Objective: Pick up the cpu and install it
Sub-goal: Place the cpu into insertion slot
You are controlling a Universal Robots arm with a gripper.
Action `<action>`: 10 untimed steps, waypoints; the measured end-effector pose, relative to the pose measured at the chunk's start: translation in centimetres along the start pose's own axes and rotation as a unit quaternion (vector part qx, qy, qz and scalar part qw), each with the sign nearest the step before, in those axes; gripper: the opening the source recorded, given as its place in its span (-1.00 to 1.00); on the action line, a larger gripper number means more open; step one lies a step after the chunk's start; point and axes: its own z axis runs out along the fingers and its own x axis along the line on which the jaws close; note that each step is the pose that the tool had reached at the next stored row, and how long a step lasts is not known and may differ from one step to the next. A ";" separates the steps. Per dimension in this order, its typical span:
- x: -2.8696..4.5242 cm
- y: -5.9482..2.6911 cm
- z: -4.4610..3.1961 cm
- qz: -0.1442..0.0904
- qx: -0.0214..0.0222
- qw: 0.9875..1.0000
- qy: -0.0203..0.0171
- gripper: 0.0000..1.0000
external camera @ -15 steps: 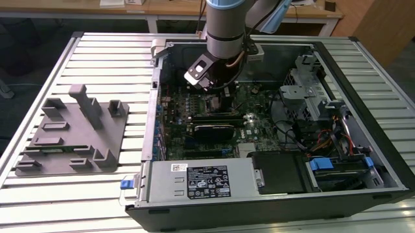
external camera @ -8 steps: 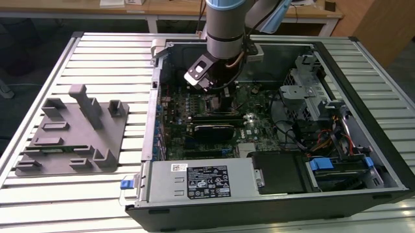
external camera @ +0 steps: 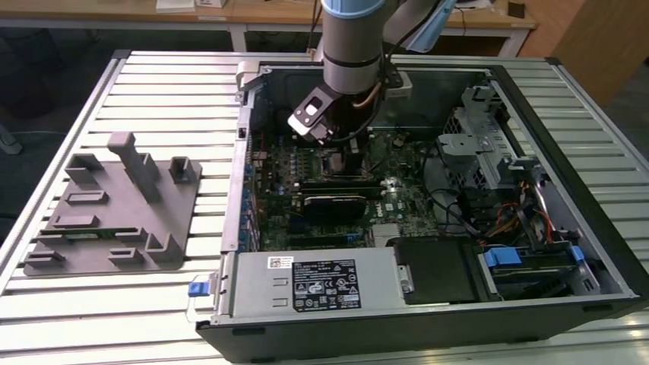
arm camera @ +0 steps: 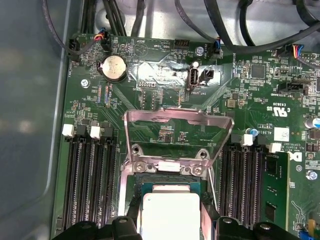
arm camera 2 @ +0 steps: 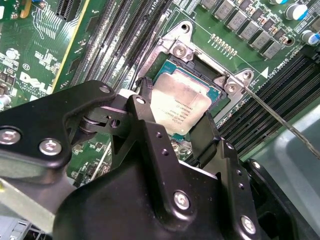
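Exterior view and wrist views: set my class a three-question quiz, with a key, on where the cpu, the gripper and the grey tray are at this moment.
1. Fill the blank: in the exterior view, the grey tray lies on the slatted table to that view's ___ of the computer case.
2. The cpu is: A on the grey tray; B on the green board, right by the gripper; C on the slatted table.
3. True or false: the hinged metal frame next to the cpu is folded open, not shut over it.
Key: 1 left; 2 B; 3 true.
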 end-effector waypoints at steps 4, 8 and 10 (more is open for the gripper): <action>0.00 -0.01 0.13 0.001 0.000 1.000 0.002 0.09; 0.01 -0.01 0.19 0.003 0.000 1.000 0.003 0.09; 0.01 -0.02 0.25 0.003 0.000 1.000 0.003 0.09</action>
